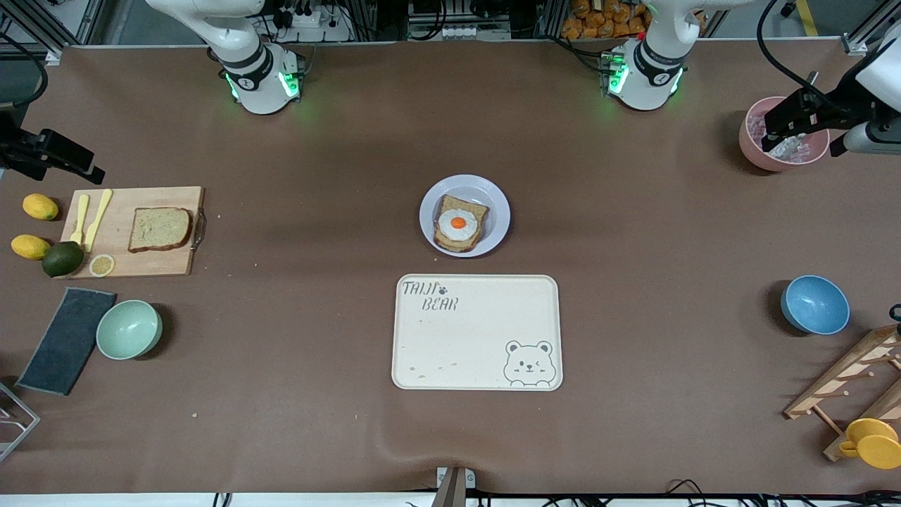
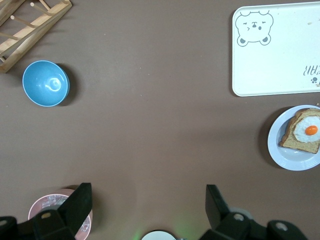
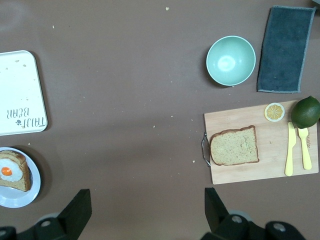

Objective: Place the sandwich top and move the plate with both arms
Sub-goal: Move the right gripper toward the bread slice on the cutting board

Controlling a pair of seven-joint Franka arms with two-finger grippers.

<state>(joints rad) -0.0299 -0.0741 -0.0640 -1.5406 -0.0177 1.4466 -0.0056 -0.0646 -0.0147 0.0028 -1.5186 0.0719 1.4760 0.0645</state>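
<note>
The sandwich top (image 1: 160, 229), a plain brown bread slice, lies on a wooden cutting board (image 1: 151, 264) toward the right arm's end of the table; it also shows in the right wrist view (image 3: 234, 146). The pale plate (image 1: 495, 204) sits mid-table and holds a bread slice with a fried egg (image 1: 459, 224). The plate shows in both wrist views (image 2: 292, 160) (image 3: 15, 200). My right gripper (image 1: 67, 162) (image 3: 147, 197) is open and empty, up in the air beside the cutting board. My left gripper (image 1: 799, 120) (image 2: 147, 192) is open and empty, over a pink bowl (image 1: 757, 151).
A cream bear-print tray (image 1: 477, 331) lies nearer the front camera than the plate. A green bowl (image 1: 129, 329), dark cloth (image 1: 67, 339), lemons (image 1: 40, 206), avocado (image 1: 62, 258) and yellow utensils are by the board. A blue bowl (image 1: 814, 304), wooden rack (image 1: 855, 373) and yellow cup (image 1: 873, 443) are at the left arm's end.
</note>
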